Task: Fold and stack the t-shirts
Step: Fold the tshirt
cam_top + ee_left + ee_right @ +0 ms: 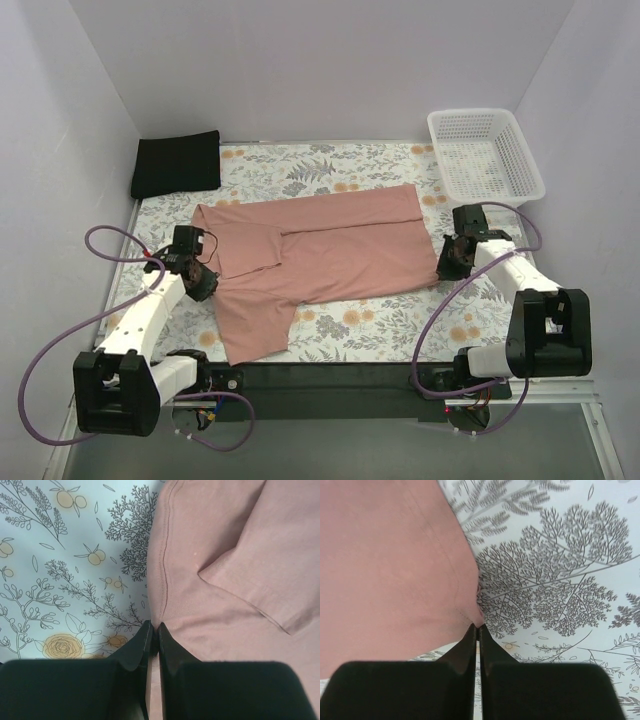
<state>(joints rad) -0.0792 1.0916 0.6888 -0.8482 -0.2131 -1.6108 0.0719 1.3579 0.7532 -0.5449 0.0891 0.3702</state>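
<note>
Both wrist views cut the pink t-shirt off at their edges; its hem vanishes between the tips of the left claw, whose body blurs black.

Nothing legible shows in any of the three views: the dusty pink t-shirt, the folded black t-shirt, the floral table cloth and the white lattice basket carry no readable text, label, brand, number or sign.
</note>
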